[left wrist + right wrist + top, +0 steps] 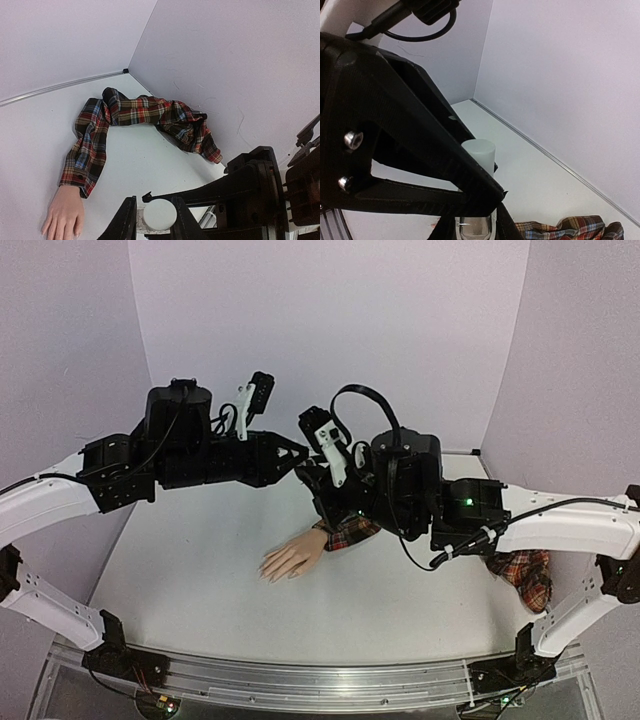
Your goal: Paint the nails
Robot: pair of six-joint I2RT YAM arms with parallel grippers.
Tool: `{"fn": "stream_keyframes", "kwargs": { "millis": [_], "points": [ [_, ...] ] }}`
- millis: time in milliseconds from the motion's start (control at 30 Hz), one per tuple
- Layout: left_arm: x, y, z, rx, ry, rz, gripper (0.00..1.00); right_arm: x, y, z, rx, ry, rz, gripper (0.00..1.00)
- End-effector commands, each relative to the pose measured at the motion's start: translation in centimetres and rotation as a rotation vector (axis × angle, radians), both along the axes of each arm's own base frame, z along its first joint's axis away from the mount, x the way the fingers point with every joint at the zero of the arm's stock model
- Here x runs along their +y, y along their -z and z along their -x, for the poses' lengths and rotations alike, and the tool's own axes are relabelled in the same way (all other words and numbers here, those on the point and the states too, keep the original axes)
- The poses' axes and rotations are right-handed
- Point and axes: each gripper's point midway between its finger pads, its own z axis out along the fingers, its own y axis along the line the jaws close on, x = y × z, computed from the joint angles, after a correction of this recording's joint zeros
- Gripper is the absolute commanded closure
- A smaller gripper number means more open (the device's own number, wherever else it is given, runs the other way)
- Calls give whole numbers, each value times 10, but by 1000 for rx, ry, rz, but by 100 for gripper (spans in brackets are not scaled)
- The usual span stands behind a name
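The pale mannequin hand (293,558) lies palm down on the table at the end of a red plaid sleeve (350,532). It also shows in the left wrist view (64,215); its nails are too small to make out. Both grippers meet in the air above and behind the hand. My right gripper (476,221) is shut on a small clear bottle (475,229). My left gripper (153,201) is closed round the bottle's white cap (160,215), which stands above my right fingers in the right wrist view (481,151). In the top view the bottle is hidden by the grippers (305,462).
The plaid sleeve (140,112) runs back along the table to the right wall and bunches there (525,572). Lilac walls close the table at the back and both sides. A metal rail (300,680) runs along the near edge.
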Motion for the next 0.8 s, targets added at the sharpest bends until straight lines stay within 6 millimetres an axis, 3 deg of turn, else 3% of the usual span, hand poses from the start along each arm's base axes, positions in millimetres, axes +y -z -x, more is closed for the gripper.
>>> {"fn": "stream_keyframes", "kwargs": {
  "millis": [0,200,367,433,533,633,700,767],
  "points": [
    [4,-32,4,-21,1,107,75,6,-26,3,-41,2,-48,100],
    [9,-37,4,-28,-13,125,69,5,-27,4,-43,1,-47,100],
    [5,-33,5,-20,-1,119,81,6,-31,5,-42,-7,-56,100],
    [3,-31,7,-17,17,114,94,6,-32,6,-36,-15,-66,100],
    [-7,-32,25,-25,142,121,100,10,-37,15,-26,-74,-89,100],
    [-17,-34,56,-59,338,134,100,20,-42,46,-27,-318,-100,100],
    [-22,-36,90,-79,546,148,100,22,-48,88,40,-676,-147,100],
    [-15,-42,134,-118,806,206,100,8,-56,132,132,-1044,-199,100]
  ]
}}
